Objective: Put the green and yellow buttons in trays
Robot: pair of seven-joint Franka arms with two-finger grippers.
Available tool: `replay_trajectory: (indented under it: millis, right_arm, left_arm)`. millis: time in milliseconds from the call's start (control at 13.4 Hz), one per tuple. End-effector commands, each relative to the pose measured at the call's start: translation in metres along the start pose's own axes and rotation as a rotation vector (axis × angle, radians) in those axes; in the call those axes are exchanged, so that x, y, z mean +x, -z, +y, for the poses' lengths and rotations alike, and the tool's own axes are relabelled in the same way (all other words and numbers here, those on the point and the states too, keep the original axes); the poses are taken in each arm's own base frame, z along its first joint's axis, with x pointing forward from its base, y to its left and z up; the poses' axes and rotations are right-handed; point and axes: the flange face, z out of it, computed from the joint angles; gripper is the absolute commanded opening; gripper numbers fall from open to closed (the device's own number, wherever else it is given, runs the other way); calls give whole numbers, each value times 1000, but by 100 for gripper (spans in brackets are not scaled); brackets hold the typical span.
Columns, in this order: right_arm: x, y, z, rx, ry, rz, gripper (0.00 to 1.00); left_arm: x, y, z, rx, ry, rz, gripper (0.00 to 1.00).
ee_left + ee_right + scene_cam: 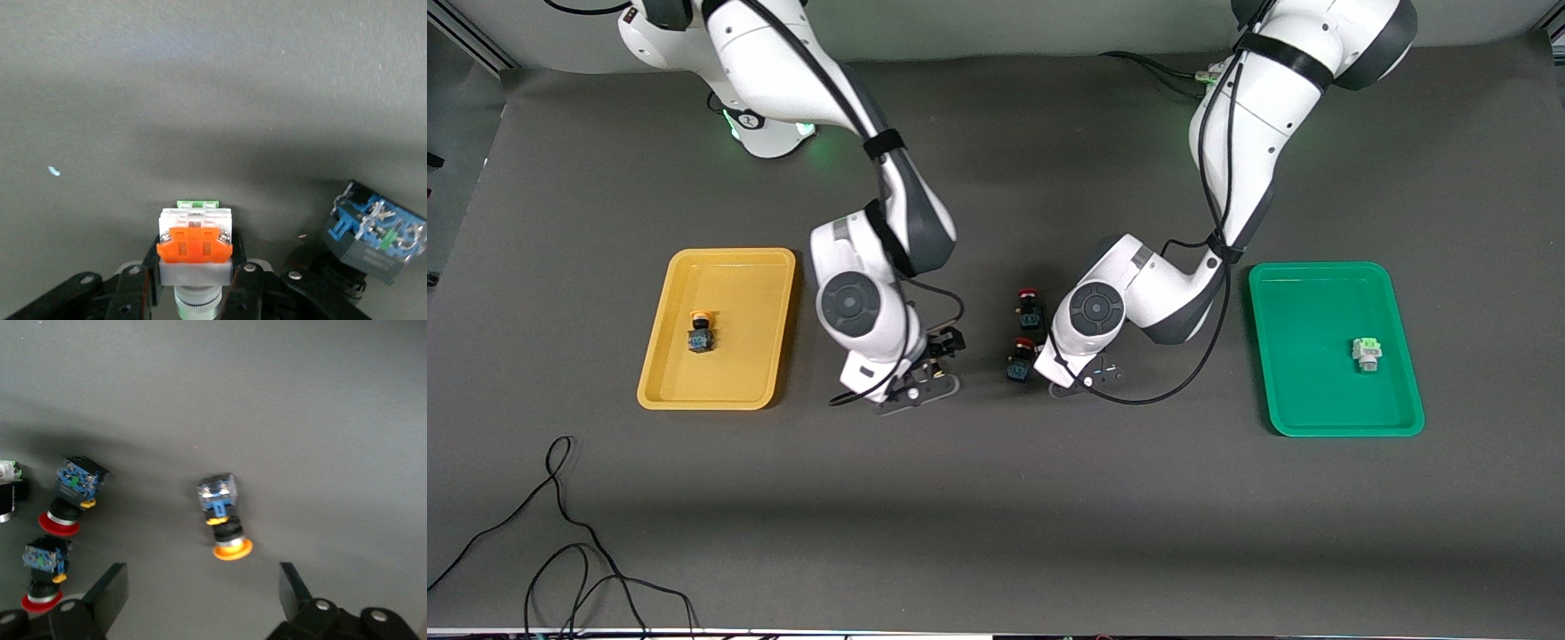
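- Reaching down over the middle of the table, the right arm holds the right gripper raised with its fingers spread wide apart, above a loose yellow button lying on its side.
- The left gripper hangs beside two red buttons, fingers clamped on a white button.
- One yellow-capped button lies in the yellow tray.
- A green-capped button lies in the green tray.

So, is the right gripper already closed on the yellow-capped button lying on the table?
No, the right gripper is open, and the yellow-capped button lies untouched on the table below its fingers.
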Motion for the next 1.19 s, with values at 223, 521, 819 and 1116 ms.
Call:
replay_trajectory:
  millis: [223,521,819,1116]
  right_arm:
    - [-5,-65,4,-81,-18,120,100]
    - [-8,-92,11,-102,-20,160,100]
    - [-8,-93,12,-101,-24,160,21]
    - [-7,-76,8,-81,-38,163,11]
  left_arm:
    - [11,183,-44,125,4,-69,0]
    - [42,281,-133,178,-116,-188,0]
    - [102,297,-268,157,-294,-245,0]
    - [134,257,-347,140,-368,-237,0]
